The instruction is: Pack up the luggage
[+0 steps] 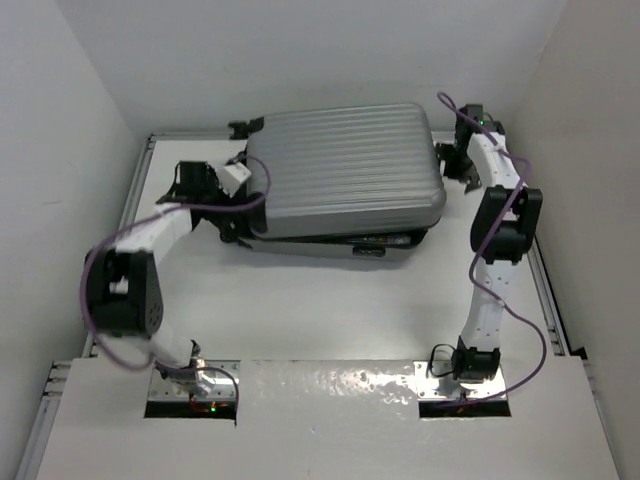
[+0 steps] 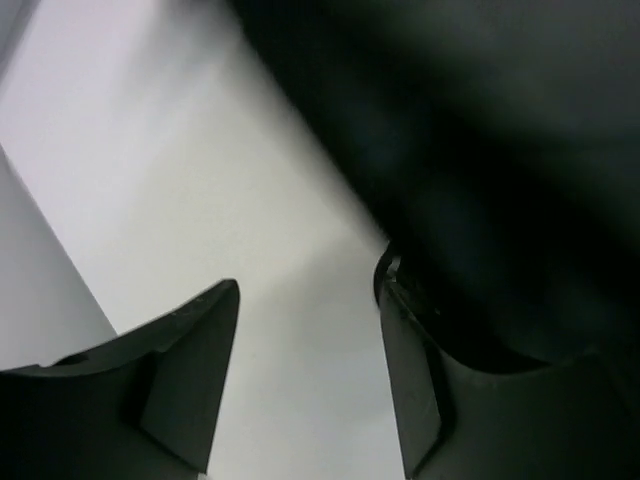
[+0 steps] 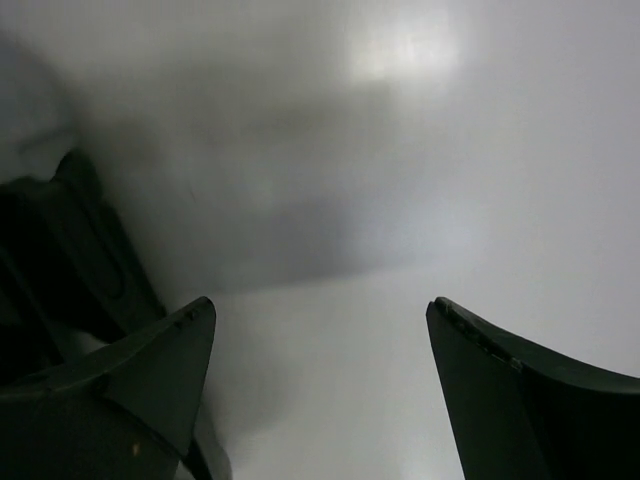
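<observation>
On the white counter (image 1: 330, 310), the left jaws stand partly apart with only bare surface between them, one tip just beside a dark flank of the luggage (image 1: 345, 170). The right jaws gape wide and hold nothing. The luggage lies farther back, between both arms, its ribbed silver lid sitting slightly askew over the dark lower half. It looks rigid, bulky and probably heavy, and the smooth shell likely slips. Take it at the lid's rim or a black handle, pressing rather than lifting.

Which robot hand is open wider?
The right gripper: its fingers stand far apart. The left gripper has a narrower gap and sits right beside the suitcase.
</observation>
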Action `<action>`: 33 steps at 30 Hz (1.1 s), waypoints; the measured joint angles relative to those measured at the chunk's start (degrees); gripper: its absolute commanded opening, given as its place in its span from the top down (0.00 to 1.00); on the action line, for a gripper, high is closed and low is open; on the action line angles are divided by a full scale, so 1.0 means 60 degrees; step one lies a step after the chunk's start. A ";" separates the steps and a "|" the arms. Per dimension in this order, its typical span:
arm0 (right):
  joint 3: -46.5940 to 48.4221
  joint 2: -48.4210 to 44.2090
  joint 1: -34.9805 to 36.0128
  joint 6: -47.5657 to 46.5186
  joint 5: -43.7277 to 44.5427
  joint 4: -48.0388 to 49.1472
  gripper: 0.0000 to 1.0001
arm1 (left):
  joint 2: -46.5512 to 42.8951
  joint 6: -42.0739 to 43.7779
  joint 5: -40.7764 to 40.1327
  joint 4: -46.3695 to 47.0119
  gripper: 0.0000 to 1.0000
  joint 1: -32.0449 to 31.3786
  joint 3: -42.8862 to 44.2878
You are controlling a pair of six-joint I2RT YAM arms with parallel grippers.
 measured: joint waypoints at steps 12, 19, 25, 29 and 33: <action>-0.0586 -0.1920 0.0656 0.2736 0.1137 0.3366 0.03 | -0.8528 0.1508 0.2164 -0.3920 0.47 -0.5763 -0.3144; -0.2102 -0.4342 -0.1096 0.1912 0.2033 0.1894 0.06 | -0.6878 -0.0976 0.0743 -0.2178 0.59 -0.5574 0.1526; -0.6830 -0.7664 0.0328 0.1978 0.1872 0.1829 0.29 | -0.5180 -0.2266 -0.0259 -0.1643 0.60 -0.3934 0.3712; -0.9056 -0.8907 0.1220 0.2313 0.1912 0.1628 0.34 | -0.2036 -0.3034 -0.0069 -0.2047 0.60 -0.0969 0.6186; -1.0622 -0.9005 0.1825 0.2685 0.1570 0.2091 0.36 | 0.0419 -0.3297 0.0160 -0.1898 0.61 0.0291 0.5523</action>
